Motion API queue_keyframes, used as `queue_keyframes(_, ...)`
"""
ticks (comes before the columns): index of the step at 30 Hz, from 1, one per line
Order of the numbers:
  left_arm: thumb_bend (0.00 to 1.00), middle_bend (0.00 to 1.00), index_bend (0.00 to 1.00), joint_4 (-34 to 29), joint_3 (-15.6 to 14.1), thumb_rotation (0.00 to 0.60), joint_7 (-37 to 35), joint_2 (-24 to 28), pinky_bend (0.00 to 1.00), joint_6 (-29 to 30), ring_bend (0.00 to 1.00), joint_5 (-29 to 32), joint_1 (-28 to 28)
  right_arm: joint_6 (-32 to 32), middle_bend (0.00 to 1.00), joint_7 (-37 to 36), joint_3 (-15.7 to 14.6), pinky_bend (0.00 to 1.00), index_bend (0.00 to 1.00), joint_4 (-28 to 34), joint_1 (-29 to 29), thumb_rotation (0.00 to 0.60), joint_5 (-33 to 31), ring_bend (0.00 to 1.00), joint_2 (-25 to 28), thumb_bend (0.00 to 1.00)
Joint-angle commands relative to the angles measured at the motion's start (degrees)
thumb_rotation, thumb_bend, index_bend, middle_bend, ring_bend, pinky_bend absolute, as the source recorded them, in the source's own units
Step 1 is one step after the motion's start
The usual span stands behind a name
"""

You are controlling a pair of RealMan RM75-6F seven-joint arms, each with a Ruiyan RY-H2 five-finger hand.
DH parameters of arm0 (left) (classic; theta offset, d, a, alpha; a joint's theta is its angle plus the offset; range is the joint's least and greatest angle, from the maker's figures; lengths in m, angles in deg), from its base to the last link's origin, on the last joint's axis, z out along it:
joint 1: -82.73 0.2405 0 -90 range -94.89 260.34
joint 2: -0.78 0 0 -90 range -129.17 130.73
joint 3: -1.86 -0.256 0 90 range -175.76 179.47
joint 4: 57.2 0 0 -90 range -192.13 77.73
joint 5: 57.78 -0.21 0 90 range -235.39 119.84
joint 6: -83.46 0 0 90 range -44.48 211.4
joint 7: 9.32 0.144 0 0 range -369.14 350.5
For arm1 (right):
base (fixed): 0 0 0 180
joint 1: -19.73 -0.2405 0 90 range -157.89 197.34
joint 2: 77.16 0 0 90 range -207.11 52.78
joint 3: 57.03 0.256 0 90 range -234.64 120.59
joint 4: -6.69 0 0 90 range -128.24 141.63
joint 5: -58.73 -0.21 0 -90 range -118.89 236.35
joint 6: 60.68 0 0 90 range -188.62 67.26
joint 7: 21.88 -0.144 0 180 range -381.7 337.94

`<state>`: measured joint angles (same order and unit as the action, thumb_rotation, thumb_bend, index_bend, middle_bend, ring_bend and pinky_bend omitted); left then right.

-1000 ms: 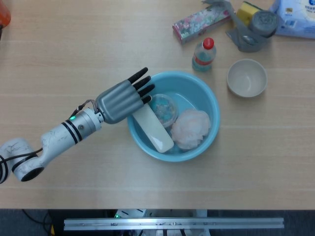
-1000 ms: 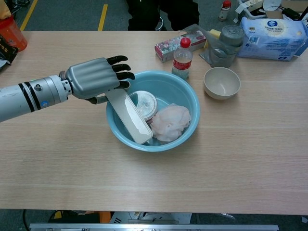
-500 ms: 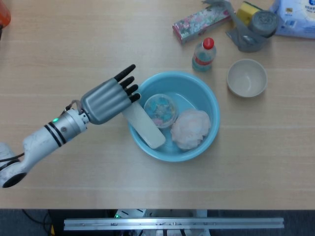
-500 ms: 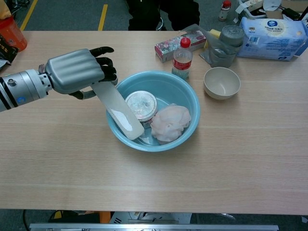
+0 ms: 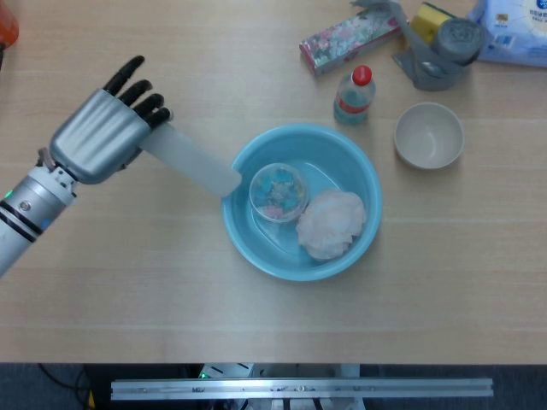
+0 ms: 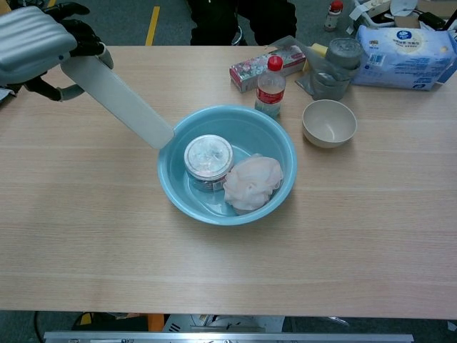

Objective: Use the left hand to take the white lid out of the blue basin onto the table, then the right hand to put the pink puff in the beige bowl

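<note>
We see the left hand point(image 5: 94, 137) raised over the worktop point(image 5: 128, 282), its dark fingers point(image 5: 137, 90) curled around one end of the white lid point(image 5: 192, 160). The lid slants away from the fingers toward the blue basin point(image 5: 367, 213), its free end just over the basin's left rim, clear of the inside. In the basin sit the pink puff point(image 5: 332, 224) and a round clear jar point(image 5: 278, 191), touching. The beige bowl point(image 5: 429, 137) stands apart, to the right.
</note>
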<state>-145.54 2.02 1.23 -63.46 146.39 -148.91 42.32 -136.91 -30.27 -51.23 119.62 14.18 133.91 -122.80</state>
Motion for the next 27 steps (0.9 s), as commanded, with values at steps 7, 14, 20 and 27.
queue_keyframes(7,0.36,0.31,0.5,4.7,2.3,0.6,-6.6,0.3,0.07,-5.3,0.23,7.9,0.5,0.3,0.31,-0.6,-0.1,0.16,0.26,-0.5,-0.1,0.6,0.1,0.09,-0.1,0.37)
queue_keyframes(14,0.36,0.31,0.49,12.3,3.0,0.6,-9.0,-3.9,0.07,-12.9,0.23,13.4,-0.9,0.8,0.31,-0.7,-0.3,0.16,0.26,-0.8,-0.2,0.6,0.3,0.09,-0.1,0.37)
queue_keyframes(20,0.36,0.28,0.41,16.3,3.0,0.6,-8.9,-6.5,0.07,-18.0,0.22,16.4,-1.9,1.3,0.31,-0.5,-0.2,0.16,0.26,-0.8,-0.7,0.6,0.2,0.09,-0.3,0.37)
queue_keyframes(27,0.36,0.17,0.28,19.0,2.9,0.6,-8.4,-8.1,0.07,-22.2,0.13,18.8,-2.7,3.2,0.31,0.7,0.3,0.16,0.26,-0.6,-2.4,0.6,0.7,0.09,0.5,0.37)
